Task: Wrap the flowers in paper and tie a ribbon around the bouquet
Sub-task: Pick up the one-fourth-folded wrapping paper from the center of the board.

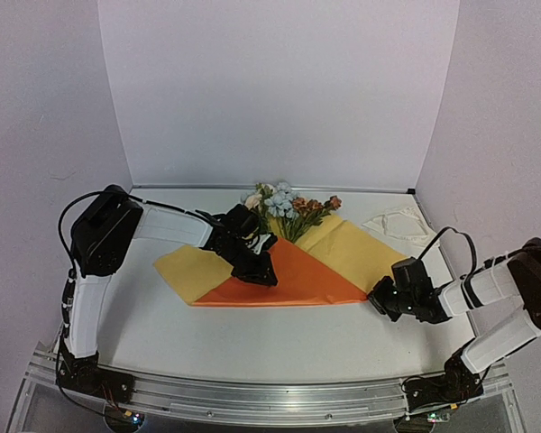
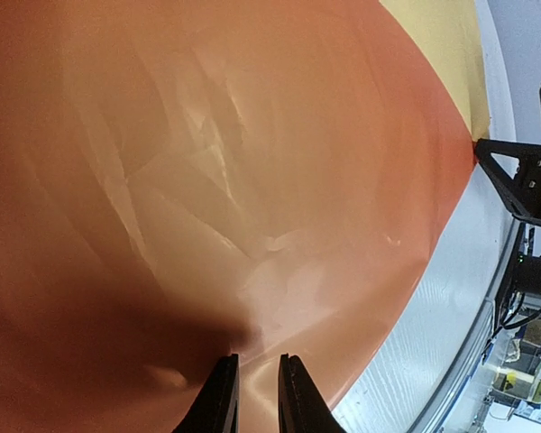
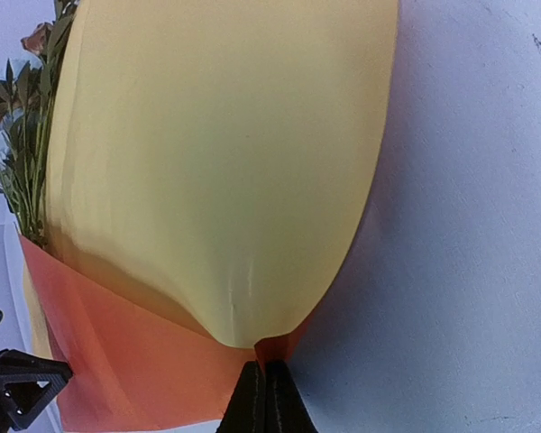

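The paper [image 1: 299, 275] lies flat on the table, an orange flap folded over its middle and yellow showing on both sides. The flowers [image 1: 284, 207] stick out past its far edge, and their green stems [image 3: 22, 171] run under the orange flap. My left gripper [image 1: 265, 276] rests tip-down on the orange flap [image 2: 207, 180]; its fingertips [image 2: 258, 361] stand a narrow gap apart with nothing gripped between them. My right gripper [image 1: 372, 301] sits low at the paper's right corner, shut [image 3: 266, 368] on the orange tip there. The ribbon [image 1: 401, 223] lies in loose loops at the back right.
White walls close in the table at the back and on both sides. The right gripper's black fingers [image 2: 521, 180] show at the paper's corner in the left wrist view. Bare white tabletop [image 1: 270, 338] lies between the paper and the arm bases.
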Robot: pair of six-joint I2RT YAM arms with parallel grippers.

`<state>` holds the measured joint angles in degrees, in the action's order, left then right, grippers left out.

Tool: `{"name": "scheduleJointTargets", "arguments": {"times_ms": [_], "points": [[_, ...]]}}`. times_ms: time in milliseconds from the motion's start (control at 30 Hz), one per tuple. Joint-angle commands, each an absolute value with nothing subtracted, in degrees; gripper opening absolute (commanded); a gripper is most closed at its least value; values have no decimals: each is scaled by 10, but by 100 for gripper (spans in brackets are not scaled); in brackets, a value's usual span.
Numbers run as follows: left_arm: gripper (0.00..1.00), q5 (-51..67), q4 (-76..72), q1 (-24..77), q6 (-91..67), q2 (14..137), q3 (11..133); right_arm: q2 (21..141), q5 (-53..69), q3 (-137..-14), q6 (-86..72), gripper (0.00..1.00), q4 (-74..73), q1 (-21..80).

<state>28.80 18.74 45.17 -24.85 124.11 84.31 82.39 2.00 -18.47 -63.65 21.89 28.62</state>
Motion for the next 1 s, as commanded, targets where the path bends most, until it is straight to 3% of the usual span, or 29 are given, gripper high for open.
{"name": "scheduleJointTargets", "arguments": {"times_ms": [0, 300, 567, 967], "points": [[18, 289, 196, 450, -237, 1241, 869, 787, 24, -169, -621, 0, 142, 290], [19, 319, 189, 462, -243, 1210, 865, 639, -69, -162, -607, 0, -15, 369], [19, 342, 177, 502, -246, 1187, 867, 591, -105, -157, -613, 0, -43, 389], [19, 366, 178, 543, -232, 1288, 985, 547, -141, -174, -601, 0, -83, 410]]}}
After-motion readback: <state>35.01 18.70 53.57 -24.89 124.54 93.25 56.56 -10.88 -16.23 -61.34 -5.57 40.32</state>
